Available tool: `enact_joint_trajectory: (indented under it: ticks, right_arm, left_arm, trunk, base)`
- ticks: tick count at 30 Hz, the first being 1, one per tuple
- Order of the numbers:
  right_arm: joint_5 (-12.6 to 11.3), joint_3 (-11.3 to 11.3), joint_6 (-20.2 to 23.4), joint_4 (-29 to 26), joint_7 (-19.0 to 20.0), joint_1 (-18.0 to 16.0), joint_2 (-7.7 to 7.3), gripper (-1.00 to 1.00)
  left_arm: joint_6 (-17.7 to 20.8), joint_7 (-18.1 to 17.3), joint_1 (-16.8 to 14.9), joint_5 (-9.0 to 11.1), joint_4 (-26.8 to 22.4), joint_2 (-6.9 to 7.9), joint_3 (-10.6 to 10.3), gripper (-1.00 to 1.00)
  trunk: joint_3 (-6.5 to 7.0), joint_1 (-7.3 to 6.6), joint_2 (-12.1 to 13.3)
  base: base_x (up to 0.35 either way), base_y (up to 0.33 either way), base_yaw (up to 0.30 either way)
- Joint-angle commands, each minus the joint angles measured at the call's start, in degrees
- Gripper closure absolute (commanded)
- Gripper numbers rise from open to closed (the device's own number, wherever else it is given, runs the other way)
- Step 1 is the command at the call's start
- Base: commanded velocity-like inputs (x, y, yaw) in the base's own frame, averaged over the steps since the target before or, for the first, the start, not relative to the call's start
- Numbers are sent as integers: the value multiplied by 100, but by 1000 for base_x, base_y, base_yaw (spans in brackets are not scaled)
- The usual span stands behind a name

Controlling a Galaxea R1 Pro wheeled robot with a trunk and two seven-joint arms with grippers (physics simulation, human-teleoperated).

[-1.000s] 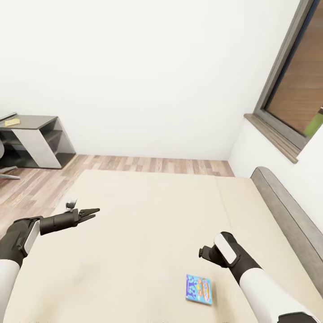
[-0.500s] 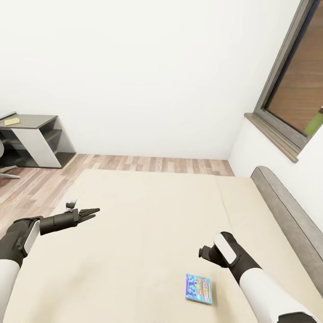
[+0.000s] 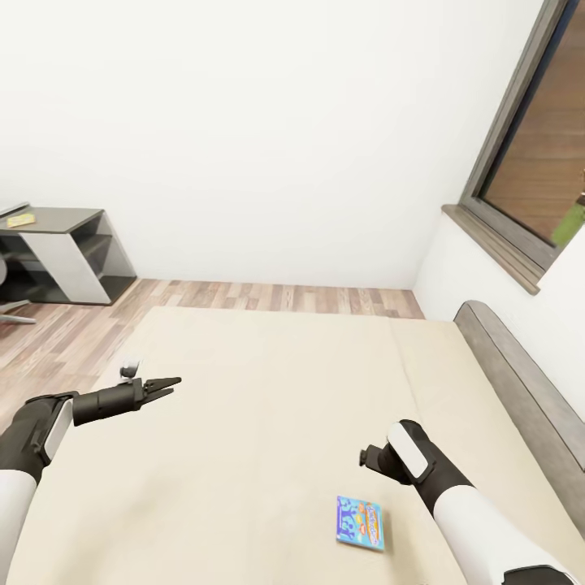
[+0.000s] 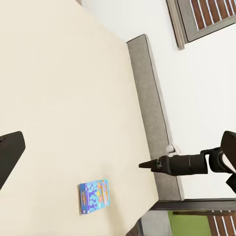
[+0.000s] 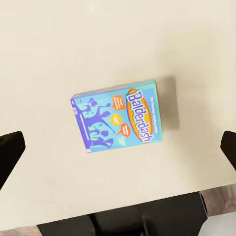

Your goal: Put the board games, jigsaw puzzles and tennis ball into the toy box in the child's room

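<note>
Your blue board game (image 3: 360, 524) lies flat on the beige bed (image 3: 268, 406), near the mattress's close edge and just below your right gripper (image 3: 372, 460), untouched. From the head camera that gripper is mostly hidden behind its own wrist — you cannot tell its spread there — but the right wrist camera shows the box (image 5: 119, 122) centred between two dark fingertips (image 5: 10, 152) at the picture's edges, so the jaws stand wide apart. Your left gripper (image 3: 166, 386) hovers over the bed's far-left side, its fingers wide apart and holding nothing. The dark-grey table (image 3: 61, 236) is cut off at the left edge; a small yellowish flat item (image 3: 20, 219) on it is too small to identify.
</note>
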Motion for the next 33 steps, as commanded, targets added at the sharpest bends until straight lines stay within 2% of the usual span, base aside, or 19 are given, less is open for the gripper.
enact_joint_trajectory:
  ticks: [1, 8, 18, 33]
  right_arm:
    - [-61, 39, 10, -7, -53, -4, -8, -100]
    - [-62, 37, 8, -7, -53, -4, -10, -100]
    - [-62, 37, 8, -15, -53, -4, -8, -100]
    - [-59, 45, 8, -16, -53, -4, -8, -100]
  left_arm:
    - [52, -12, -4, 13, 1, 0, 2, -100]
    - [52, -12, -4, 13, -4, -1, 3, -100]
    - [52, -11, -4, 13, -2, -2, 3, -100]
    - [52, 4, -4, 13, -1, -5, 2, -100]
  trunk:
    - [-11, 3, -11]
    - [-11, 3, -11]
    - [-18, 3, -11]
    - [-145, 3, -11]
  base:
    - [0, 0, -95]
    - [0, 0, -156]
    - [0, 0, -20]
    - [0, 0, 0]
